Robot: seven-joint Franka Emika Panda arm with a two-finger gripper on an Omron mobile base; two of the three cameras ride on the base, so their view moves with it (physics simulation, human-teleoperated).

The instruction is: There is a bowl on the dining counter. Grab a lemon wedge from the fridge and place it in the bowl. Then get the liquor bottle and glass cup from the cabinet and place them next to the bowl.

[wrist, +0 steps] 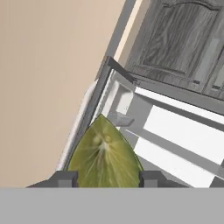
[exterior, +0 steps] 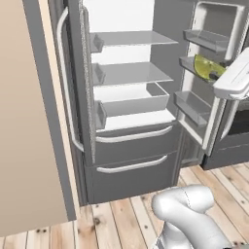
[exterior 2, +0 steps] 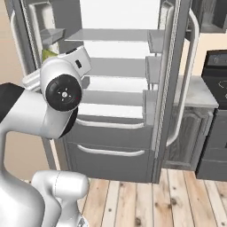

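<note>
The fridge (exterior: 131, 146) stands open, its pale shelves bare. The lemon wedge (exterior: 209, 67), yellow-green and glossy, is in my gripper, before the open right door (exterior: 194, 104) in the left base view. My white hand holds it out in front of the fridge. In the hand view the lemon wedge (wrist: 105, 153) sits between the two dark fingertips of my gripper (wrist: 108, 177), and each tip presses against one of its sides. From the right base camera a sliver of the lemon wedge (exterior 2: 48, 54) peeks out behind my forearm. The bowl, liquor bottle and glass cup are out of view.
The fridge's other door (exterior: 65, 87) swings out on the left with a long curved handle. Two closed drawers (exterior: 133, 168) sit below the shelves. A beige wall panel (exterior: 24, 121) lies left of the fridge. A dark stove (exterior 2: 217, 66) and grey base cabinet (exterior 2: 186, 137) stand right.
</note>
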